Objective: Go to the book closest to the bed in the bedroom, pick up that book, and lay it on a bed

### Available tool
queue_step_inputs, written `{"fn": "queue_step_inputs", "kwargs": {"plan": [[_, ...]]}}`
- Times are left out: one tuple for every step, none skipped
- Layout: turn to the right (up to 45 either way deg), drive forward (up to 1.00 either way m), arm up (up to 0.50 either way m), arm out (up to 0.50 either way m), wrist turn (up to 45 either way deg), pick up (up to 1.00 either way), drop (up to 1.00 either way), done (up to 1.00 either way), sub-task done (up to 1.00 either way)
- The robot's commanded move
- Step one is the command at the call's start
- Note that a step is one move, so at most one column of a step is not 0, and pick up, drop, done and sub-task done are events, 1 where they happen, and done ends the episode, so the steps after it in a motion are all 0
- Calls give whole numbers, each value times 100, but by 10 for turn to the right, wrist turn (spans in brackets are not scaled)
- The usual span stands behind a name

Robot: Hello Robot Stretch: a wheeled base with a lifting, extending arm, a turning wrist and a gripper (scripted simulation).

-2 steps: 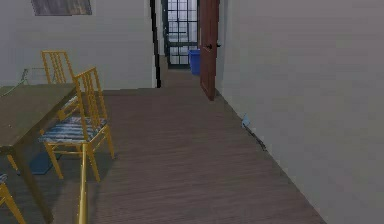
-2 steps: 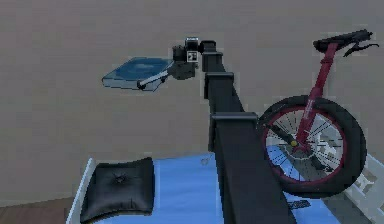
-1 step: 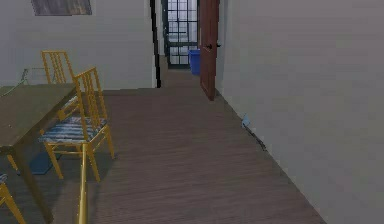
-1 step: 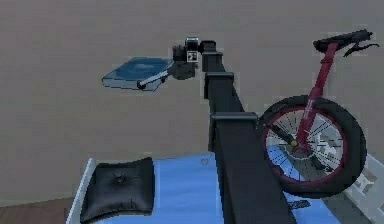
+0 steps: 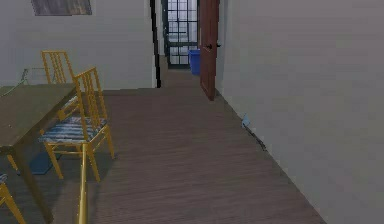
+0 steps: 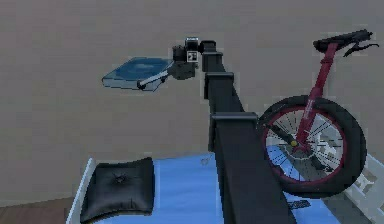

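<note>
arm side: gripper (image 6: 170,66) holds book (image 6: 135,73) (bed (image 6: 185,185) below) | forward: table (image 5: 25,115), chairs (image 5: 85,125)

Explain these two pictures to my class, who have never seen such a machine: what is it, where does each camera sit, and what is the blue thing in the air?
The machine is a wheeled robot with one long arm, working in a computer-made house. The forward view comes from a camera looking ahead: a wooden table, yellow chairs, and an open brown door with a blue bin beyond. The arm side view looks out sideways, where the arm reaches. The dark bar is the arm; at its end sits the tool, which holds a blue book in the air. Below lies a bed with a blue sheet and a dark pillow. A red unicycle shows at that view's right.
</note>
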Motion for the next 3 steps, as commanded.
{"fn": "queue_step_inputs", "kwargs": {"plan": [[0, 0, 0, 0, 0, 0, 100, 0, 0], [0, 0, 0, -10, 0, 0, 0, 0, 0], [0, 0, 0, 0, 0, 0, 0, 100, 0]]}}
